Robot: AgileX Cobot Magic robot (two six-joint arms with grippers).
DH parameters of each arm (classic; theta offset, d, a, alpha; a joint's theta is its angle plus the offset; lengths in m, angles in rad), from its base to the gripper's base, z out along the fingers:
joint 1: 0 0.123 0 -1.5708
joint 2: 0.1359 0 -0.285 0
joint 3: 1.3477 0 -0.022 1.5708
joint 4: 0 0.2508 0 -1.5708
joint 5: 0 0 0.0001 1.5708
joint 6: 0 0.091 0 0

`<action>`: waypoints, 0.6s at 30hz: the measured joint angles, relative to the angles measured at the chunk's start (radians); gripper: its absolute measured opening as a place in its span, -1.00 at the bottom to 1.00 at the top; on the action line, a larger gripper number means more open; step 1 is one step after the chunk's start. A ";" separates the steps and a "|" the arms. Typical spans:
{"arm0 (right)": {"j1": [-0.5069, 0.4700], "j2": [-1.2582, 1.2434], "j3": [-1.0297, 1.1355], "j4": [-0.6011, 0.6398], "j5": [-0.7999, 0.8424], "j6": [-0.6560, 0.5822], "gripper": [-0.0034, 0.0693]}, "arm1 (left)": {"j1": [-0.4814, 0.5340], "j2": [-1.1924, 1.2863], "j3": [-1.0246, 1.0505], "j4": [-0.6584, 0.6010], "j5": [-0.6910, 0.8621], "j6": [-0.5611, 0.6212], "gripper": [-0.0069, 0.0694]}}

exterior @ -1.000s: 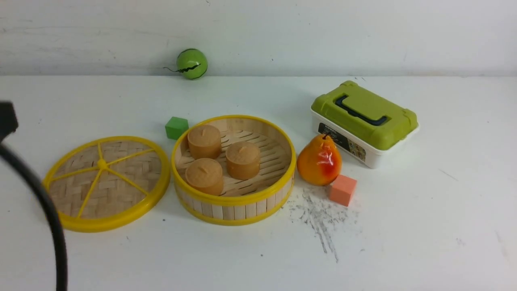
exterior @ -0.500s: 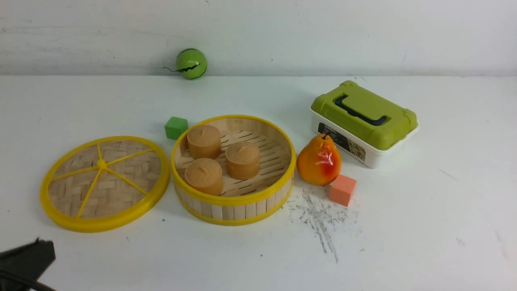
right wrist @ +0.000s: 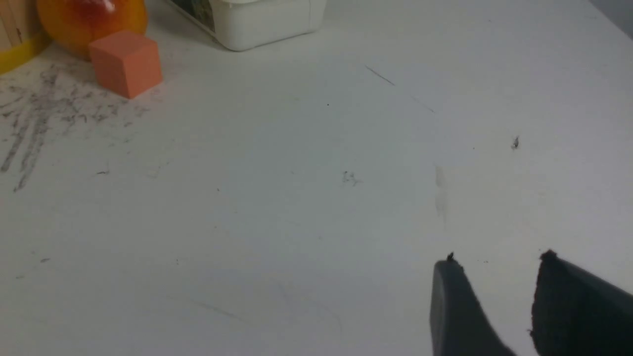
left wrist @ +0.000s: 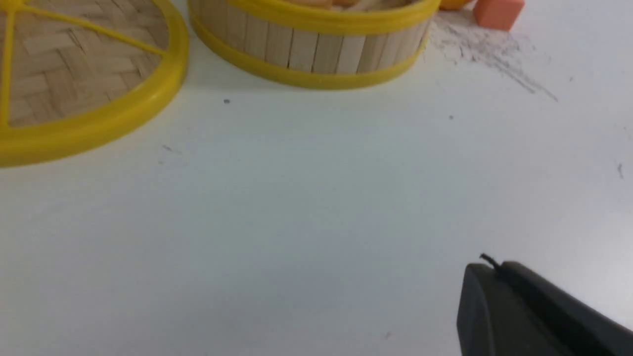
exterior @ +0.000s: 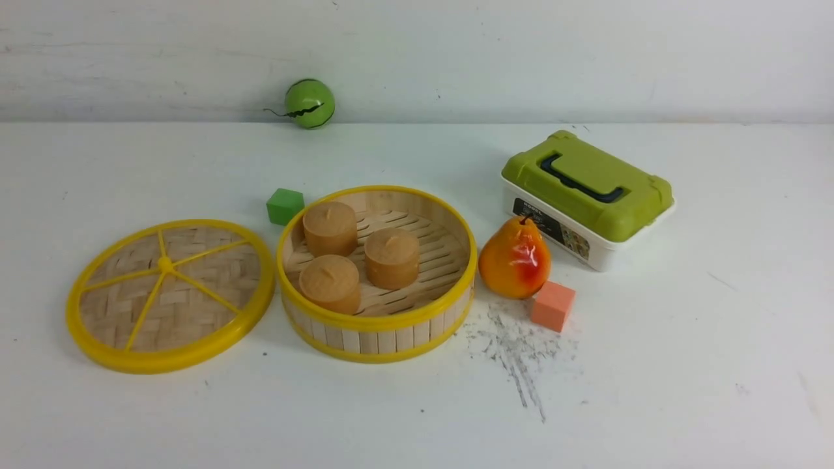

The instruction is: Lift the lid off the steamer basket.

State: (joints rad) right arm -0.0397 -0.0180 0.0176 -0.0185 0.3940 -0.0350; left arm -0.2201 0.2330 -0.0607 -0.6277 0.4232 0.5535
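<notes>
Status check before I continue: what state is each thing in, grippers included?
lid, off the steamer basket, lying flat beside it on its left.
steamer basket, uncovered, three brown cakes inside.
green-topped box, closed, handle folded flat.
left gripper, mostly out of frame, closed, holding nothing.
right gripper, open, holding nothing.

Beside slat-walled round steamer basket (exterior: 378, 335) — yellow-rimmed woven bamboo lid (exterior: 176, 306) on left, glossy orange pear (exterior: 515, 260) on right; white table (exterior: 417, 417) open in front.

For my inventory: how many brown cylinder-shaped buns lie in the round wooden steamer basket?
3 buns, inside the steamer basket: one far left, one central, one nearest the camera. None appears hidden.
</notes>
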 joint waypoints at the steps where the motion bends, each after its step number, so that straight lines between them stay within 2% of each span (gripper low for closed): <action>1: 0.000 0.000 0.000 0.000 0.000 0.000 -0.25 | 0.009 -0.040 0.021 0.033 0.001 0.000 -0.85; 5: 0.000 0.000 0.000 0.000 0.000 0.000 -0.25 | 0.062 -0.181 0.041 0.101 -0.006 -0.010 -0.85; 9: 0.000 0.000 0.000 0.000 0.000 0.000 -0.25 | 0.124 -0.239 0.050 0.213 -0.075 -0.104 -0.85; 12: 0.000 0.000 0.000 0.000 0.000 0.000 -0.25 | 0.201 -0.242 0.083 0.369 -0.144 -0.325 -0.85; 13: 0.000 0.000 0.000 0.000 0.000 0.000 -0.25 | 0.210 -0.242 0.085 0.387 -0.144 -0.367 -0.85; 15: 0.000 0.000 0.000 0.000 0.000 0.000 -0.25 | 0.214 -0.242 0.087 0.456 -0.119 -0.523 -0.85; 17: 0.000 0.000 0.000 0.000 0.000 0.000 -0.25 | 0.207 -0.242 0.087 0.494 -0.073 -0.608 -0.85; 18: 0.000 0.000 0.000 0.000 0.000 0.000 -0.25 | 0.205 -0.242 0.087 0.498 -0.068 -0.615 -0.85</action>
State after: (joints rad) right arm -0.0397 -0.0180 0.0176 -0.0185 0.3940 -0.0350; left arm -0.0147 -0.0093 0.0266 -0.1295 0.3551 -0.0615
